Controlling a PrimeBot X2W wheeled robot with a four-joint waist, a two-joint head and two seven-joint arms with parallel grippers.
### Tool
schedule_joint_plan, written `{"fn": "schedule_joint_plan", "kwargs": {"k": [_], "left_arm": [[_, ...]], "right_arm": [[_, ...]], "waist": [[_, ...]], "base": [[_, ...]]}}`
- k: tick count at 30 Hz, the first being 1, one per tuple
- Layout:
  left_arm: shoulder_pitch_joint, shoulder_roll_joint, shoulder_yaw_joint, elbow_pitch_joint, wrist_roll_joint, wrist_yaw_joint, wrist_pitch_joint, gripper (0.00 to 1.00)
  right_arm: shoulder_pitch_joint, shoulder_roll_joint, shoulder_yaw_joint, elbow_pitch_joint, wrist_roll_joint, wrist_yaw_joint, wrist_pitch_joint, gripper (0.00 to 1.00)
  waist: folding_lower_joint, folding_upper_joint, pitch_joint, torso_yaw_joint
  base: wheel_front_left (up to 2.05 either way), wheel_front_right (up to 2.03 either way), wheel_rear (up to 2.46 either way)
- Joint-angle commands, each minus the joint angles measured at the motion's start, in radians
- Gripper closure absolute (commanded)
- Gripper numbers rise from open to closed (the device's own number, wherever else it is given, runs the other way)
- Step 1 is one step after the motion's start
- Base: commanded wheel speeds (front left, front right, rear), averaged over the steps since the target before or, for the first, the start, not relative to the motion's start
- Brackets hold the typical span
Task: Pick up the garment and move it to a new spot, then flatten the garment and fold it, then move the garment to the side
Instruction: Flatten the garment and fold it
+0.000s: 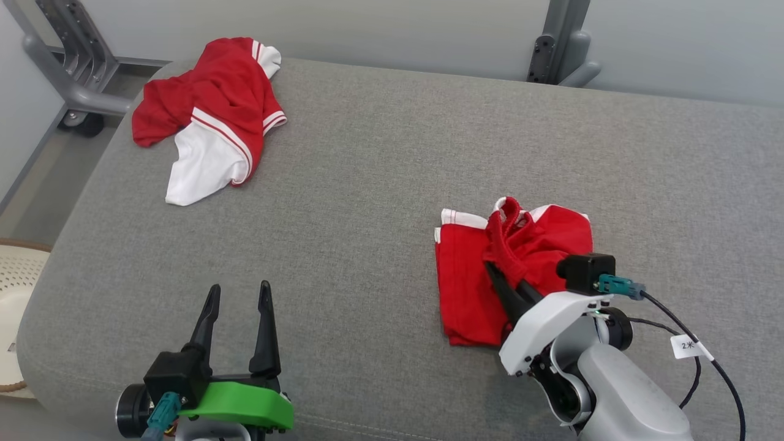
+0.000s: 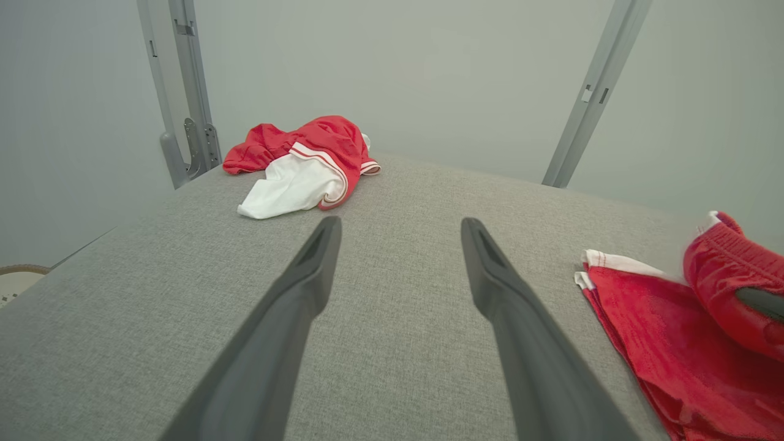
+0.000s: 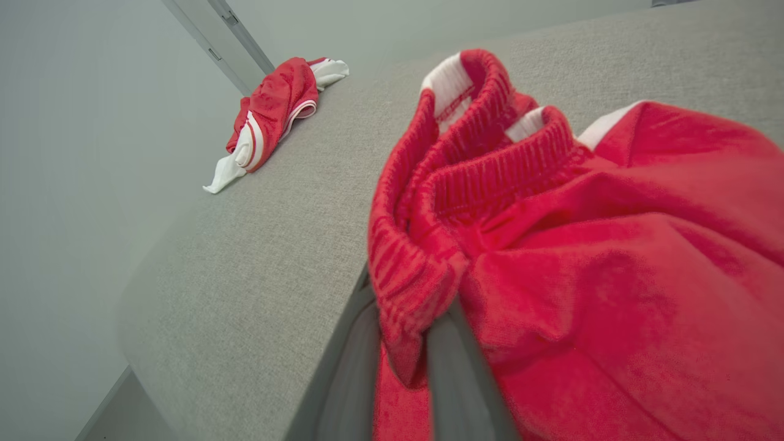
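Note:
The garment (image 1: 471,275), red shorts with white trim, lies bunched on the grey cushioned surface (image 1: 367,202) right of centre. My right gripper (image 1: 490,268) is shut on its ribbed red waistband, which rises in a fold above the rest of the cloth. In the right wrist view the waistband (image 3: 422,202) is pinched between the two dark fingers (image 3: 349,373), and the garment (image 3: 582,275) spreads to the right. My left gripper (image 1: 239,286) stands open near the front edge, holding nothing. Ahead of its fingers (image 2: 294,306) is bare cushion, with the garment (image 2: 649,331) off to the right.
A second red and white garment (image 1: 214,116) lies crumpled at the far left corner of the surface. Grey metal frame posts (image 1: 554,43) stand behind it, with a wheeled frame (image 1: 73,86) at the far left. A pale woven basket (image 1: 15,294) sits beside the left edge.

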Motion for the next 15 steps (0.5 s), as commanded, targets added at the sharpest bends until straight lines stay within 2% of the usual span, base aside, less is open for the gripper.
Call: {"fn": "schedule_joint_plan", "kwargs": {"k": [1, 4, 9, 10, 11, 12, 13, 14, 15], "left_arm": [[0.004, 0.001, 0.000, -0.003, -0.014, 0.007, 0.000, 0.00], [0.001, 0.001, 0.001, -0.004, -0.015, 0.009, 0.000, 0.00], [-0.012, 0.001, -0.003, -0.005, -0.016, 0.013, 0.000, 0.00], [-0.015, 0.001, -0.003, -0.004, -0.017, 0.014, 0.000, 0.00], [-0.017, 0.001, -0.004, -0.003, -0.018, 0.015, 0.000, 0.00], [-0.019, 0.001, -0.004, -0.003, -0.019, 0.016, 0.000, 0.00], [-0.021, 0.001, -0.005, -0.002, -0.020, 0.016, 0.000, 0.00], [-0.021, 0.001, -0.006, -0.001, -0.021, 0.016, 0.000, 0.00], [-0.022, 0.001, -0.006, 0.000, -0.020, 0.017, 0.000, 0.00]], "right_arm": [[-0.024, 0.003, 0.011, 0.029, -0.023, 0.000, -0.019, 1.00], [-0.049, 0.013, 0.034, 0.081, -0.061, 0.000, -0.042, 1.00], [-0.103, 0.024, 0.065, 0.181, -0.189, 0.000, -0.089, 1.00], [-0.112, 0.026, 0.071, 0.200, -0.213, 0.000, -0.095, 0.91], [-0.118, 0.029, 0.077, 0.215, -0.231, 0.000, -0.103, 0.67], [-0.125, 0.031, 0.084, 0.228, -0.248, 0.000, -0.105, 0.52], [-0.130, 0.032, 0.093, 0.239, -0.263, 0.000, -0.110, 0.13], [-0.134, 0.034, 0.101, 0.249, -0.276, 0.000, -0.112, 0.00], [-0.136, 0.035, 0.110, 0.258, -0.289, 0.000, -0.112, 0.00]], "waist": [[0.0000, 0.0000, 0.009, 0.015], [0.0000, 0.0000, 0.016, 0.021], [0.0000, 0.0000, 0.027, 0.025], [0.0000, 0.0000, 0.028, 0.025], [0.0000, 0.0000, 0.029, 0.024], [0.0000, 0.0000, 0.029, 0.024], [0.0000, 0.0000, 0.029, 0.024], [0.0000, 0.0000, 0.029, 0.023], [0.0000, 0.0000, 0.029, 0.022]], "base": [[0.00, 0.00, 0.00], [0.00, 0.00, 0.00], [0.00, 0.00, 0.00], [0.00, 0.00, 0.00], [0.00, 0.00, 0.00], [0.00, 0.00, 0.00], [0.00, 0.00, 0.00], [0.00, 0.00, 0.00], [0.00, 0.00, 0.00]]}}
